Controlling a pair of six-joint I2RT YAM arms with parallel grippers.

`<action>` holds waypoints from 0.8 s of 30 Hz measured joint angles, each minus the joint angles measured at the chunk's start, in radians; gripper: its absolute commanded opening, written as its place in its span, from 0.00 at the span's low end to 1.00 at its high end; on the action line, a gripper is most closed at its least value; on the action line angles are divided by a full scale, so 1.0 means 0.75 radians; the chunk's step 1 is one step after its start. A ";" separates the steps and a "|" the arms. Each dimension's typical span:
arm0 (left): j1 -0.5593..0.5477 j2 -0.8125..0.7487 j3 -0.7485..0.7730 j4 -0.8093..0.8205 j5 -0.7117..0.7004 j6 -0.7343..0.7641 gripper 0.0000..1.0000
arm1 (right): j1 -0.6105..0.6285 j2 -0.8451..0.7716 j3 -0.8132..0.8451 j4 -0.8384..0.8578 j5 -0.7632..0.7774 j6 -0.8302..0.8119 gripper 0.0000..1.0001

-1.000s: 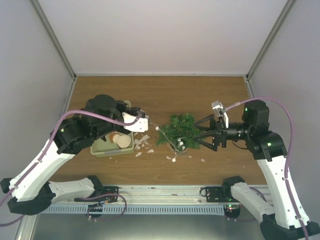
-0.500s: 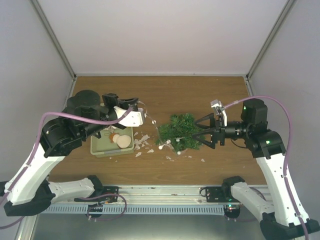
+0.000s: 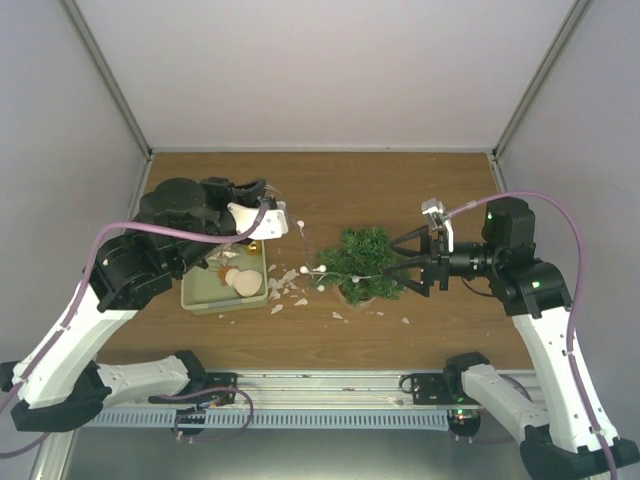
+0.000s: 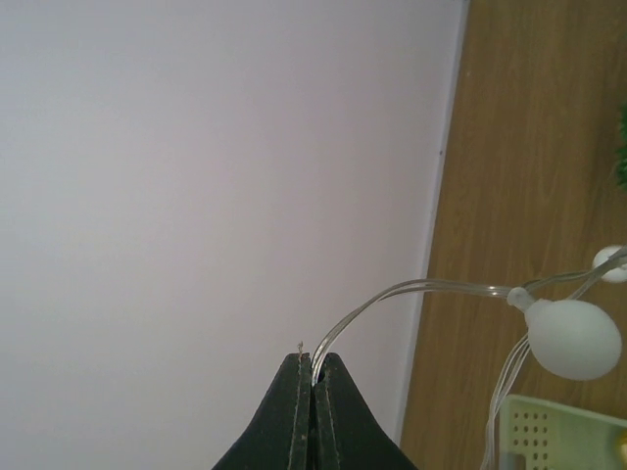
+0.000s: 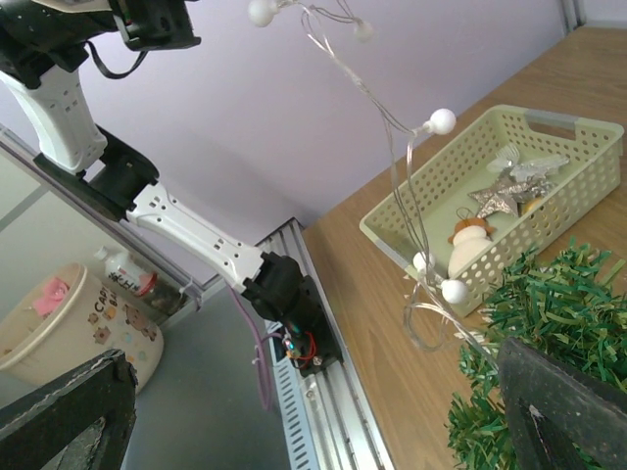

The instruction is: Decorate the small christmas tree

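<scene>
The small christmas tree point(image 3: 358, 258) sits near the middle of the wooden table point(image 3: 400, 190), just right of a pale green tray point(image 3: 222, 308). The left gripper point(image 4: 313, 360) is raised above the tray's far side, jaws clenched on the clear wire of a string of white bulbs point(image 4: 574, 339) that droops down to the tree's left side. The right gripper point(image 3: 392, 262) is at the tree's right flank, jaws spread wide and grasping nothing. A snowman ornament point(image 5: 468, 245) and a silver star point(image 5: 498, 196) lie in the tray.
</scene>
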 measured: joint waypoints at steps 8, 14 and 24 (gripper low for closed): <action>0.005 0.016 -0.160 0.128 -0.141 0.089 0.00 | 0.000 0.001 0.000 0.000 0.005 0.000 1.00; 0.013 0.044 -0.251 0.250 -0.208 0.146 0.00 | 0.000 0.001 0.000 -0.001 0.027 -0.016 1.00; 0.100 0.084 -0.327 0.535 -0.270 0.289 0.02 | 0.000 0.001 -0.001 0.000 0.064 -0.020 0.99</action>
